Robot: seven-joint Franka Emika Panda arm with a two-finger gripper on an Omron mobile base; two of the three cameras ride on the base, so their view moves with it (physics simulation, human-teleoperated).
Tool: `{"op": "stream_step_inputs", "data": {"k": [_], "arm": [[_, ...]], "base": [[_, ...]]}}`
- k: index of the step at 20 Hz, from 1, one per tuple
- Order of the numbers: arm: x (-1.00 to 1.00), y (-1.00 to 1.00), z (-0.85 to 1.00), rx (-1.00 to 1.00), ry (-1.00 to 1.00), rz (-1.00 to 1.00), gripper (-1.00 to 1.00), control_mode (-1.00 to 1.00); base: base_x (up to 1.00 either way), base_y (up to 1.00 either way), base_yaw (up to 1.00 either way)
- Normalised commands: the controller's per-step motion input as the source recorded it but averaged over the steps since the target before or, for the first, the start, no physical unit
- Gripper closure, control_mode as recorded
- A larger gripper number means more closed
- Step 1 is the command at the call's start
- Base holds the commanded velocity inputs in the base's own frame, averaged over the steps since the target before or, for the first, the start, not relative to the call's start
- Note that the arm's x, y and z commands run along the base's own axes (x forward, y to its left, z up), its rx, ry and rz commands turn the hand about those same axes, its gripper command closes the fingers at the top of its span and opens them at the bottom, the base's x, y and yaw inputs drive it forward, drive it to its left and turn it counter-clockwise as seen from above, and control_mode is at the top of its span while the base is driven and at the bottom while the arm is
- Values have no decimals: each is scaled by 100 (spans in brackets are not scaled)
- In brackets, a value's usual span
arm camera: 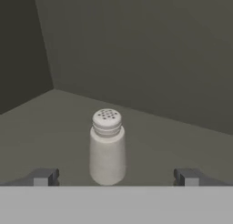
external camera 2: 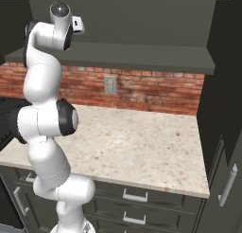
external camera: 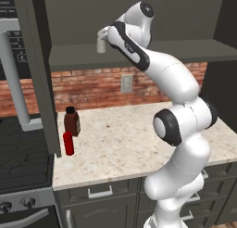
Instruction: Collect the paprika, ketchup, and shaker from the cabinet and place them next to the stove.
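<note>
The paprika (external camera: 71,122) and ketchup (external camera: 68,143) already stand on the worktop (external camera: 125,143) at the left base view's lower left. The shaker (arm camera: 107,147) remains on the cabinet (arm camera: 150,141) shelf, centred between the wide-open pincer (arm camera: 113,176), which must advance and close.

Place: a rendered home kitchen.
Walls: red brick backsplash (external camera: 92,85) with a wall outlet (external camera: 126,83).
Cooking: black stove (external camera: 23,157) with knobs, microwave (external camera: 11,46) above it.
Storage: dark cabinet (external camera: 139,53) overhead, drawers (external camera 2: 137,196) below.
Surface: speckled stone tabletop (external camera: 125,143).
</note>
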Motion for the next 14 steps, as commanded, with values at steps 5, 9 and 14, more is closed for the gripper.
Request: {"op": "stream_step_inputs", "data": {"k": [5, 9, 14], "arm": [[12, 4, 0, 0, 7, 0, -100, -100], [9, 14, 0, 0, 7, 0, -100, -100], [6, 22, 0, 0, 7, 0, -100, -100]], "base": [[0, 0, 0], [0, 0, 0], [0, 0, 0]]}}
